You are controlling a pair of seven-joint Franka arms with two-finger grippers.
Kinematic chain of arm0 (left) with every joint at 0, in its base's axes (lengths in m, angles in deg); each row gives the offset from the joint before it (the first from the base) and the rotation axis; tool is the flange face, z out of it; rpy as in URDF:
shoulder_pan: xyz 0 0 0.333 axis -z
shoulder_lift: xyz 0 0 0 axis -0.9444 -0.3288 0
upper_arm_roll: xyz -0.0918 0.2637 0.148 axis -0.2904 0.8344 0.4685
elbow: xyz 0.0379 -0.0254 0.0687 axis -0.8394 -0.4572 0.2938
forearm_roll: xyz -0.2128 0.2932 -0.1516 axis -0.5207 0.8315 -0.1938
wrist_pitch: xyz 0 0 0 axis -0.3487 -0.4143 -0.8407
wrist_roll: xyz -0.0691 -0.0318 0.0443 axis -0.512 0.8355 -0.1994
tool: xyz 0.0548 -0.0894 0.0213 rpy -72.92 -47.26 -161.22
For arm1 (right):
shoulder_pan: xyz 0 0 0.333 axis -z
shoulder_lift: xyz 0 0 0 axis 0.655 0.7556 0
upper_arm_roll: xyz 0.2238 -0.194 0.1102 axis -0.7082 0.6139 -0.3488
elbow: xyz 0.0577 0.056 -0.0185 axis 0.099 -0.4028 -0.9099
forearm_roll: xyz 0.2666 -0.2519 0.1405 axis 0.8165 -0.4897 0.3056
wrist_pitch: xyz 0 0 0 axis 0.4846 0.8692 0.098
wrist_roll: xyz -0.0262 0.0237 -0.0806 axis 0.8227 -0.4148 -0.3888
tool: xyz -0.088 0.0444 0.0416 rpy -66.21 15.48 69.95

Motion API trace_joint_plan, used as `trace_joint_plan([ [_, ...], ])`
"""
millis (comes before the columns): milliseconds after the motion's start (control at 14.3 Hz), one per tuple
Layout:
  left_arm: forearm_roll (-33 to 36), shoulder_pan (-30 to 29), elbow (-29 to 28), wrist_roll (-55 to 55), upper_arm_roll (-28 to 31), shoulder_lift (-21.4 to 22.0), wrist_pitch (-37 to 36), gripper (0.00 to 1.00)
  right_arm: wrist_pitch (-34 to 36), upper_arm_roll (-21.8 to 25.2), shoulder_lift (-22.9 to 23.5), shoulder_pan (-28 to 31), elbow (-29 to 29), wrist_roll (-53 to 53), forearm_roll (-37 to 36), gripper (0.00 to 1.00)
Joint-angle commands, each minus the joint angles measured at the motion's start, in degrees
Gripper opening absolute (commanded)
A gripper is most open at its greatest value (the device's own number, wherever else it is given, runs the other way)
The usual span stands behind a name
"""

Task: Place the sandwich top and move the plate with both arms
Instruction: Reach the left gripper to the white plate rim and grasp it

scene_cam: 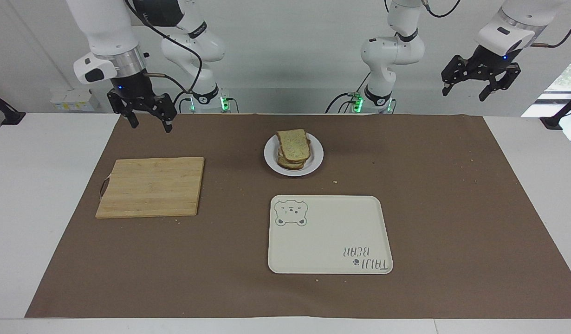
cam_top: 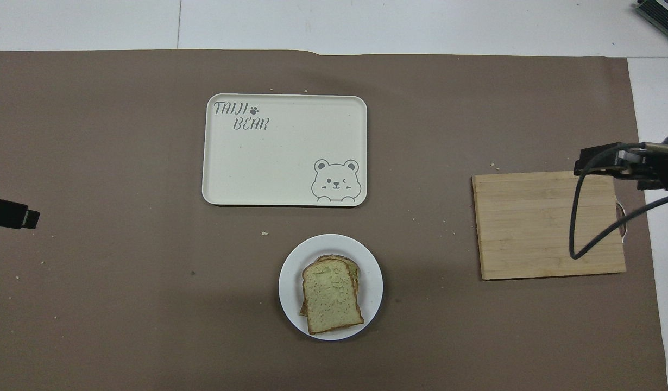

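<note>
The sandwich top, a pale speckled slice with a brown crust, lies on a stack of bread on the small white plate. The slice and the plate also show in the overhead view. My right gripper is open and empty, raised over the wooden cutting board, at the right arm's end of the table. My left gripper is open and empty. It waits high over the left arm's end of the table.
A cream tray with a bear drawing lies farther from the robots than the plate. A wooden cutting board lies toward the right arm's end. Crumbs dot the brown mat.
</note>
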State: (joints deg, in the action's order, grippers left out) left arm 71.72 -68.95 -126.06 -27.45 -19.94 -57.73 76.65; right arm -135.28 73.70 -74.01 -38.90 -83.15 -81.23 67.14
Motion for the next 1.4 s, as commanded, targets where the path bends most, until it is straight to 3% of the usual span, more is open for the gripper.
trace_joint_plan([
  [0, -4.71, -1.42, -8.64, 0.25, -0.28, 4.27, 5.66, 1.0, 5.43, -0.55, -0.23, 2.98, 3.71, 0.73, -0.98, 1.0],
  [280, -17.6, -0.19, -25.59, -0.28, -0.72, 8.49, 19.01, 1.0, 6.23, 0.42, -1.73, 3.51, 2.92, 0.73, -0.45, 1.0],
  [560, -25.7, 5.96, -37.91, -0.37, -0.89, 9.81, 31.76, 1.0, 7.56, 0.24, -4.89, 2.73, -1.64, 4.06, -0.01, 1.0],
  [981, -43.81, 14.65, -52.34, -7.22, -0.89, 10.08, 49.26, 1.0, 4.84, -0.46, -5.51, 2.46, -3.59, 4.77, -0.01, 1.0],
  [1331, -61.9, 21.43, -61.93, -23.55, -0.89, 7.37, 59.64, 0.99, 4.22, -0.38, -4.99, 2.72, -3.67, 9.33, -0.7, 1.0],
])
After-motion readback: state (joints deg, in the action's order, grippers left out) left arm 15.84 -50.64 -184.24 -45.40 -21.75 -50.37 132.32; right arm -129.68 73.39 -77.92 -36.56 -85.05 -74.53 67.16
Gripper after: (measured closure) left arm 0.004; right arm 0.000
